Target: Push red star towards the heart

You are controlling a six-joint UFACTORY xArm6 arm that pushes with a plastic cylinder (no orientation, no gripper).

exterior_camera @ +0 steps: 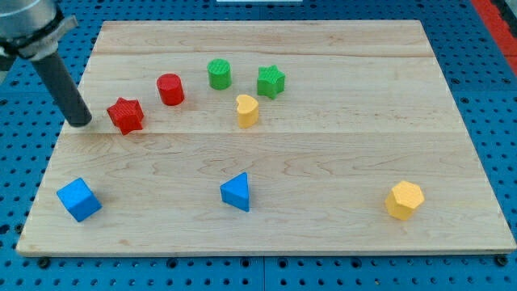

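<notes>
The red star [126, 115] lies on the wooden board [323, 162] at the upper left. The yellow heart [247, 111] lies to its right, near the board's upper middle. My tip [81, 123] rests on the board just left of the red star, a small gap apart. The dark rod rises from it toward the view's top left corner.
A red cylinder [170, 89] sits between star and heart, slightly higher up. A green cylinder [219, 73] and a green star [271, 81] lie above the heart. A blue cube [79, 200], a blue triangle [236, 192] and a yellow hexagon [404, 200] lie along the bottom.
</notes>
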